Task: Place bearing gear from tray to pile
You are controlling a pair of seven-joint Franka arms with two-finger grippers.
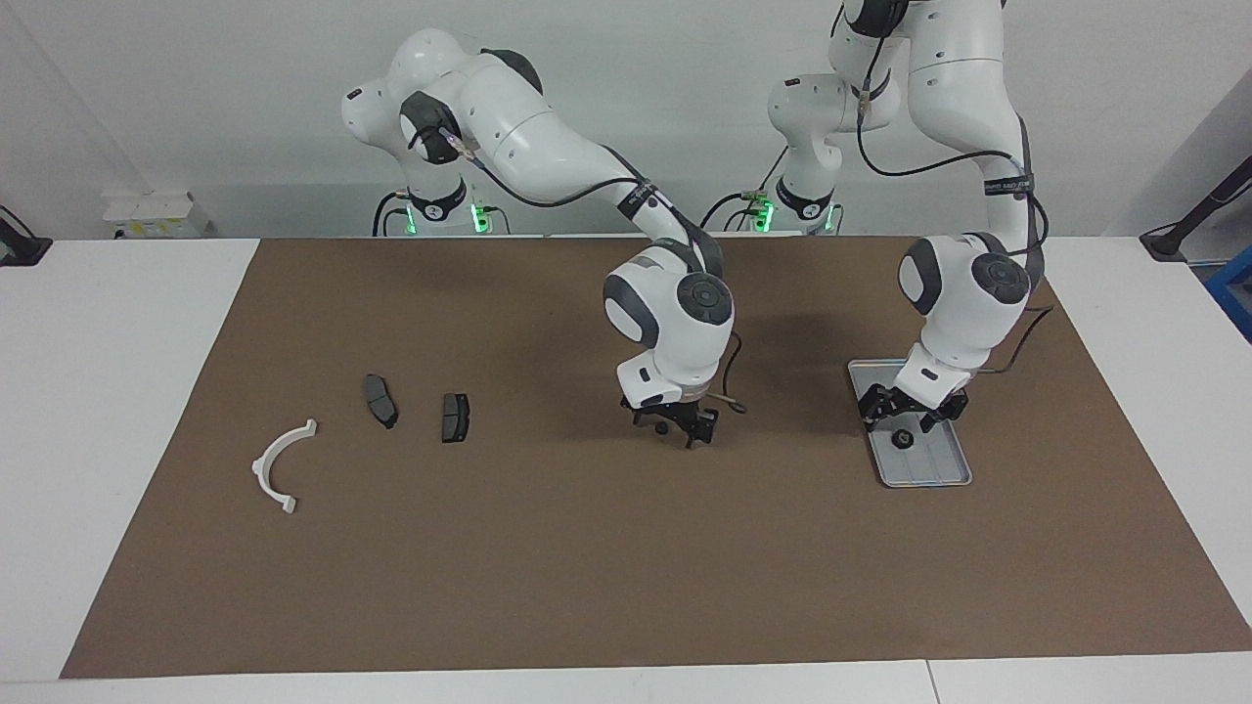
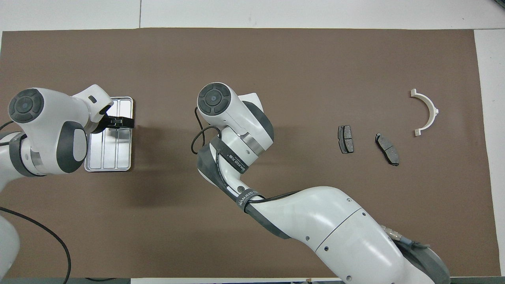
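Observation:
The silver tray (image 1: 941, 475) lies on the brown mat toward the left arm's end; it also shows in the overhead view (image 2: 110, 157). A small black bearing gear (image 1: 902, 440) sits on it. My left gripper (image 1: 898, 422) hangs open just above the gear; in the overhead view my left gripper (image 2: 123, 122) covers it. My right gripper (image 1: 677, 430) hangs low over a small black round part on the middle of the mat, hidden under its wrist in the overhead view. The pile lies toward the right arm's end: a white bracket (image 1: 279, 464) and two dark pads (image 1: 380, 401) (image 1: 455, 418).
The brown mat (image 1: 587, 567) covers most of the white table. In the overhead view the bracket (image 2: 428, 110) lies farther from the robots than the two pads (image 2: 345, 139) (image 2: 387, 149). A loose cable (image 1: 729, 391) hangs by the right wrist.

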